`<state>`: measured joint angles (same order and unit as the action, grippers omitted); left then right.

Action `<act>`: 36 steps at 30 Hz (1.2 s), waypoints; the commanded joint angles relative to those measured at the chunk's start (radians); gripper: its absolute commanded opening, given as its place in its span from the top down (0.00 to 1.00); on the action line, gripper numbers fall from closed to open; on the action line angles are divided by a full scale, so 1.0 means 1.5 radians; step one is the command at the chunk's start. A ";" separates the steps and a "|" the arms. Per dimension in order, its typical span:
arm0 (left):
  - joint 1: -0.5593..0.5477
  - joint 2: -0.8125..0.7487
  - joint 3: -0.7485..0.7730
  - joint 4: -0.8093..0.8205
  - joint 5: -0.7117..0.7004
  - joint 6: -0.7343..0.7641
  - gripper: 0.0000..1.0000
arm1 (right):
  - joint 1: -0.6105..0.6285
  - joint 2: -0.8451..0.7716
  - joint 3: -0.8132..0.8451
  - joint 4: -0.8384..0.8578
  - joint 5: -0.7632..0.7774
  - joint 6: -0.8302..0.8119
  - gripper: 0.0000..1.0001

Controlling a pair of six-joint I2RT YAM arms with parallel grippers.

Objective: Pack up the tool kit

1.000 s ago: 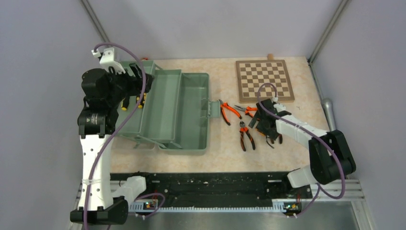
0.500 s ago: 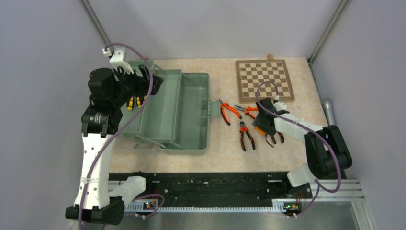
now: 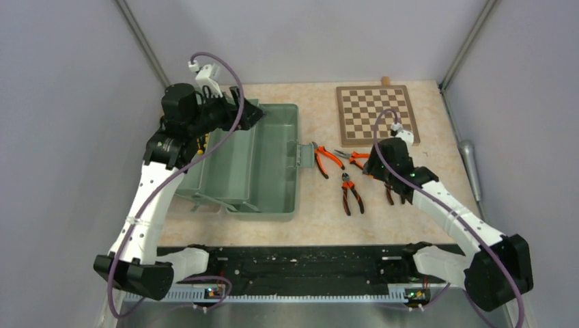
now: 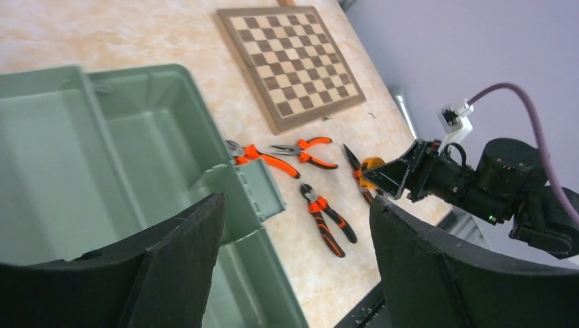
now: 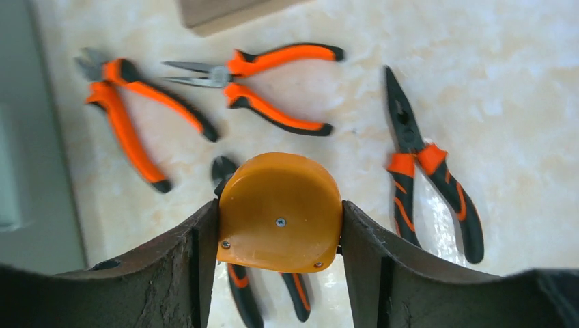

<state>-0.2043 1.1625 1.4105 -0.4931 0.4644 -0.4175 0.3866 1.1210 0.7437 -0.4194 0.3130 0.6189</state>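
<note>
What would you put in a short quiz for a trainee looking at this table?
1. Count: how many pliers lie on the table?
2. True or false: the chessboard lies inside the toolbox.
3. Pick one: what does the right hand have between its fingers? A. pliers B. the orange tape measure C. a hammer

Key: 1. Four, one of them partly hidden under the tape measure in the right wrist view. 2. False: it lies on the table, apart from the toolbox. 3. B.
</note>
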 commanded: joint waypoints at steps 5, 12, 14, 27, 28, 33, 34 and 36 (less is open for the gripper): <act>-0.112 0.069 0.010 0.091 0.034 -0.049 0.18 | 0.074 -0.101 0.085 0.086 -0.105 -0.201 0.73; -0.182 0.116 0.016 0.103 0.041 -0.081 0.18 | 0.148 -0.105 0.140 0.100 -0.202 -0.295 0.73; -0.203 0.129 0.019 0.103 0.048 -0.087 0.19 | 0.172 -0.103 0.151 0.106 -0.215 -0.322 0.73; -0.281 0.209 0.060 0.073 0.097 -0.109 0.23 | 0.241 -0.112 0.146 0.189 -0.310 -0.438 0.73; -0.286 0.213 0.063 0.067 0.100 -0.108 0.23 | 0.242 -0.111 0.148 0.191 -0.310 -0.440 0.73; -0.304 0.226 0.067 0.041 0.111 -0.105 0.25 | 0.244 -0.106 0.151 0.199 -0.310 -0.446 0.73; -0.306 0.228 0.068 0.032 0.107 -0.102 0.26 | 0.245 -0.105 0.152 0.200 -0.310 -0.448 0.73; -0.311 0.237 0.075 0.005 0.095 -0.091 0.28 | 0.245 -0.103 0.152 0.201 -0.310 -0.448 0.73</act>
<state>-0.6556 1.4990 1.4715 -0.4381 0.6010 -0.5755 0.7403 0.9752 0.9188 -0.1978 -0.1341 -0.0269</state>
